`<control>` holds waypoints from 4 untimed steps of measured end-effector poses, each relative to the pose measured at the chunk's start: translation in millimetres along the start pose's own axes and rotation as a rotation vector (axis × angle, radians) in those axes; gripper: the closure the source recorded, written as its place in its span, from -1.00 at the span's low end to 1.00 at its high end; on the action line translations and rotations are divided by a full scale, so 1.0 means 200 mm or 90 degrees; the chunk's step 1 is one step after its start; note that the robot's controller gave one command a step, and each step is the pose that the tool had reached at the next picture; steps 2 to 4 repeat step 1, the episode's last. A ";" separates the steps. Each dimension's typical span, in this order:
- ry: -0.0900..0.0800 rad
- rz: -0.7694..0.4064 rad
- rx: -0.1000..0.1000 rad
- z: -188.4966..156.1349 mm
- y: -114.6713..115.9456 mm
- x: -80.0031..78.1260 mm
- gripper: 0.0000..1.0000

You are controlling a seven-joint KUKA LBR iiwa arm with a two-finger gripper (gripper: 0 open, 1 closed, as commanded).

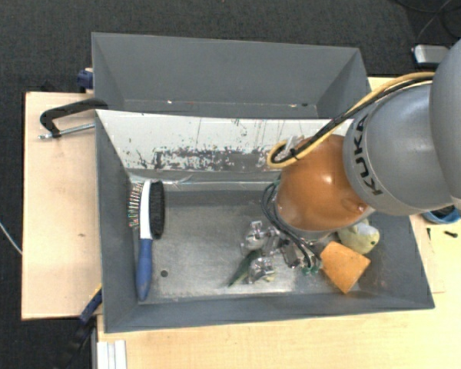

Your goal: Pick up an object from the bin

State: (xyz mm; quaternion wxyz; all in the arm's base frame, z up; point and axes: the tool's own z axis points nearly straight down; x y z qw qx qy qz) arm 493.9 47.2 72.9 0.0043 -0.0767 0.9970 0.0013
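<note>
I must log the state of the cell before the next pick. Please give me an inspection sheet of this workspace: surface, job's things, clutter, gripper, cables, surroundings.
Surface: grey metal bin, floor scuffed, back wall speckled with dark marks.
Job's things: thin dark green thing on the floor beside the gripper; whether it is gripped cannot be told.
Clutter: blue-handled brush along the left wall; orange wedge and pale yellowish thing at the right.
Gripper: gripper low in the bin, right of middle.
Cables: yellow and black cables run over the orange wrist cover.
Surroundings: dark floor.
</note>
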 end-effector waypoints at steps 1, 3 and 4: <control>-0.003 -0.053 0.002 -0.78 -0.15 -0.03 1.00; -0.003 -0.053 0.002 -0.78 -0.15 -0.03 1.00; -0.003 -0.053 0.002 -0.78 -0.15 -0.03 1.00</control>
